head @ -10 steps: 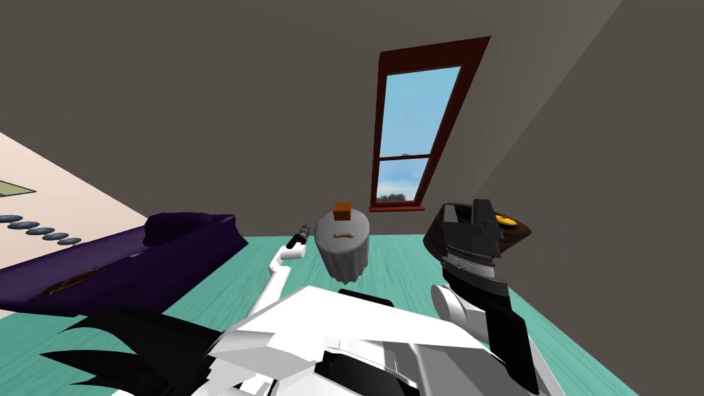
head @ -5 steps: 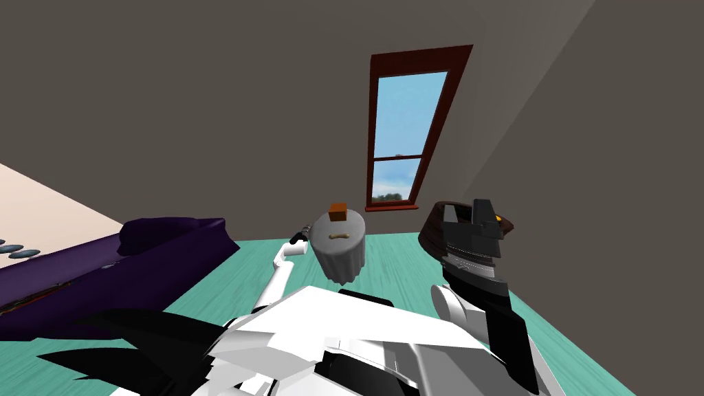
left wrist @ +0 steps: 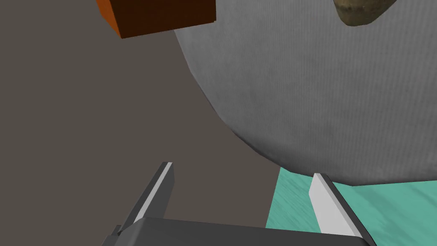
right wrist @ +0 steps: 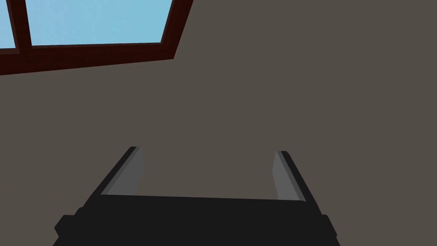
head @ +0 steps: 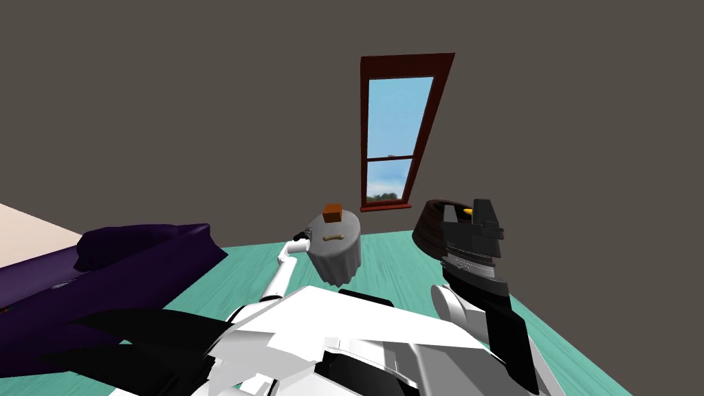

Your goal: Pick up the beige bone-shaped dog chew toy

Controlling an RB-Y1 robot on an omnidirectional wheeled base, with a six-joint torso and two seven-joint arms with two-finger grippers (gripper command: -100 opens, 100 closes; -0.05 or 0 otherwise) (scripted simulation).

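A beige bone-shaped toy (head: 333,237) lies on a small round grey table (head: 338,256) ahead of me. One end of the bone (left wrist: 365,9) also shows in the left wrist view, on the round grey table (left wrist: 320,98) top. An orange-brown box (head: 333,212) stands on the table behind the bone, and the box (left wrist: 158,15) is beyond my left fingers. My left gripper (left wrist: 241,179) is open, just short of the table's rim; the left gripper (head: 304,236) sits at the table's left side. My right gripper (right wrist: 207,171) is open and empty, raised at my right.
A dark purple sofa (head: 103,268) stands along the left. A dark brown round bowl-like table (head: 433,227) with something yellow on it sits behind my right hand (head: 474,227). A red-framed window (head: 395,130) is in the grey wall. The floor (head: 392,268) is teal.
My whole view has swung: the sofa, table and window have slid left in the picture. The left gripper has stayed at the grey table's left side.
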